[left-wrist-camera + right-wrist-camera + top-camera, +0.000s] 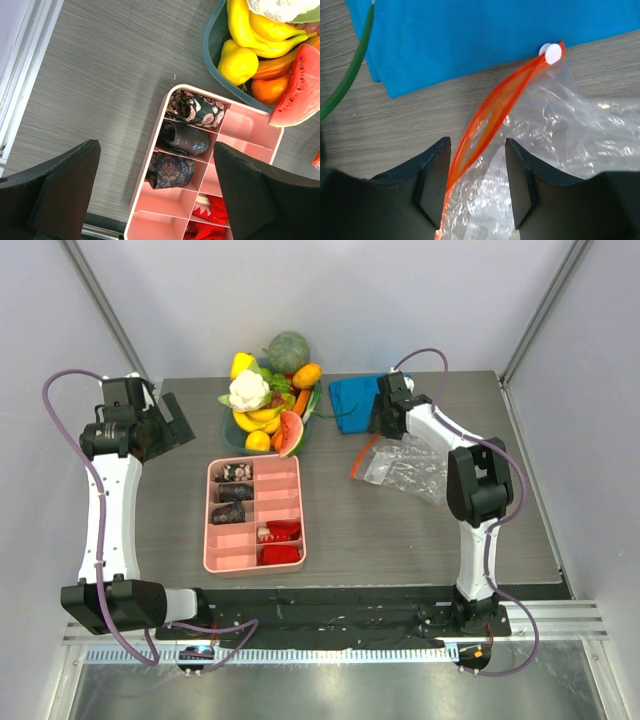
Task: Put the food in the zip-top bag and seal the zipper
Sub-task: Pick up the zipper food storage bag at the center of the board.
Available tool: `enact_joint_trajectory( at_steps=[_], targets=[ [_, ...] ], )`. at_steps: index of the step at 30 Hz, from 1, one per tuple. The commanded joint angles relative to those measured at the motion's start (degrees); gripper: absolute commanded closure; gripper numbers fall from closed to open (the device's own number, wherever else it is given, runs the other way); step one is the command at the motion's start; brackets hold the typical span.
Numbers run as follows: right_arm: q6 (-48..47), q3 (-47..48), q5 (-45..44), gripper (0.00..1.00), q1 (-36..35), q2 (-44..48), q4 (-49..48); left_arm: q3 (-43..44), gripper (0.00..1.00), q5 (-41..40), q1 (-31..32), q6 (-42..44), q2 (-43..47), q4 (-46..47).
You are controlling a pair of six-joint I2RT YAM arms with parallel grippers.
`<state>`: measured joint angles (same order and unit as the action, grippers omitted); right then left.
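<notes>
Grey tabletop [400,540] is seen bearing the zip-top bag [405,468] just beside the blue cloth [470,35], judged light, limp, slippery, best taken at its stiffer zipper [490,112], which is straddled by the part-open right gripper [477,145]; left gripper [156,147] is spread wide.

Open tabletop [335,502] between pink tray [282,502] and zip-top bag [410,470]; blue cloth [352,398] just beside the bag's far end

We find the food [268,400] heaped at the far centre of the surface [400,540]: cauliflower [248,390], bananas [258,418], watermelon slice [291,433]. The clear zip-top bag [405,468] lies flat and crinkled to its right. Its orange-red zipper [490,107] gapes partly open, white slider [551,53] at one end
</notes>
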<state>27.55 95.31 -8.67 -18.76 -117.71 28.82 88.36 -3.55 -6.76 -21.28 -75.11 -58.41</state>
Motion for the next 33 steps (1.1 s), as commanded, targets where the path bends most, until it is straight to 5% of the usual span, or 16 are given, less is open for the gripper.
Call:
enact_joint_trajectory(
  at_steps=[1,3,6,7,10,18,22,25,33],
  targets=[
    [2.16,4.53,0.66,0.49,-0.22,-3.31,0.18,-0.38,0.00,-1.81,0.00,1.06,0.32,3.04],
    [1.89,5.67,1.11,0.50,-0.13,-4.45,0.36,-0.64,0.00,-1.46,0.09,1.24,0.23,3.39],
    [0.49,6.47,3.21,0.70,0.13,-4.20,0.80,-0.55,0.00,-0.32,0.00,1.33,0.05,3.92],
    [0.14,6.38,4.61,0.84,0.48,-3.67,0.89,-0.47,0.00,0.12,0.08,1.50,-0.03,4.09],
    [-0.83,5.07,11.29,0.99,2.15,0.00,1.42,-0.47,0.00,2.74,0.09,2.38,0.05,4.88],
    [-13.56,-3.27,34.09,0.99,8.12,14.16,1.68,0.93,0.00,14.87,0.00,7.98,-0.30,7.96],
    [-14.55,-4.87,47.38,0.99,12.51,19.53,2.03,2.88,0.00,31.90,0.00,10.90,-0.74,7.60],
    [-9.81,-5.83,50.93,0.99,12.96,22.78,1.95,-1.60,0.00,41.86,1.13,7.15,1.54,15.77],
    [7.24,-13.47,49.10,0.99,10.68,34.72,-0.43,-2.41,0.07,33.00,26.35,7.57,1.29,22.02]
  ],
)
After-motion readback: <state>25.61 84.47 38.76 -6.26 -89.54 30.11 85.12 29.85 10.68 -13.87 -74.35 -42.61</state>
